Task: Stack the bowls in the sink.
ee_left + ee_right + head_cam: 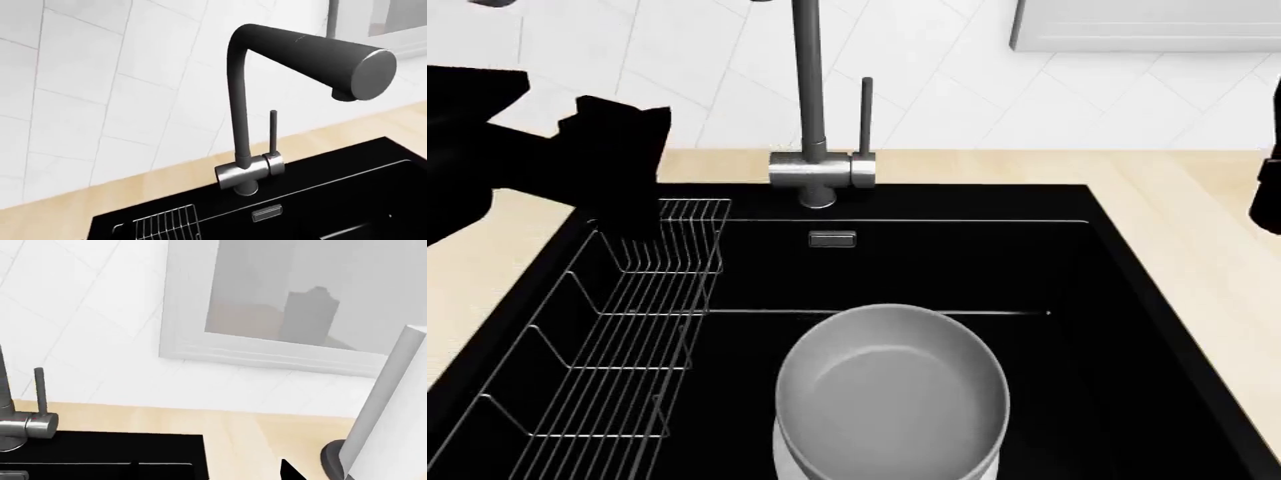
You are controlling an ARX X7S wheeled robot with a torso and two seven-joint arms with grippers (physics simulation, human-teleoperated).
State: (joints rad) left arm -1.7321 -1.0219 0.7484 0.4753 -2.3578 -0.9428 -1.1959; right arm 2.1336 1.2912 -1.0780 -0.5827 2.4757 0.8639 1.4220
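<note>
Both bowls, grey bowl [892,390] nested on white bowl [888,462], sit low and centred in the sink [1121,300], right of the nearer left gripper [627,165], whose jaw state I cannot tell.

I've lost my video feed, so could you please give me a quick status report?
Left arm raised over the wire dish rack, jaws unseen; right gripper partly in view. Grey bowl sits nested on the white bowl in the sink. Nothing in the way.
</note>
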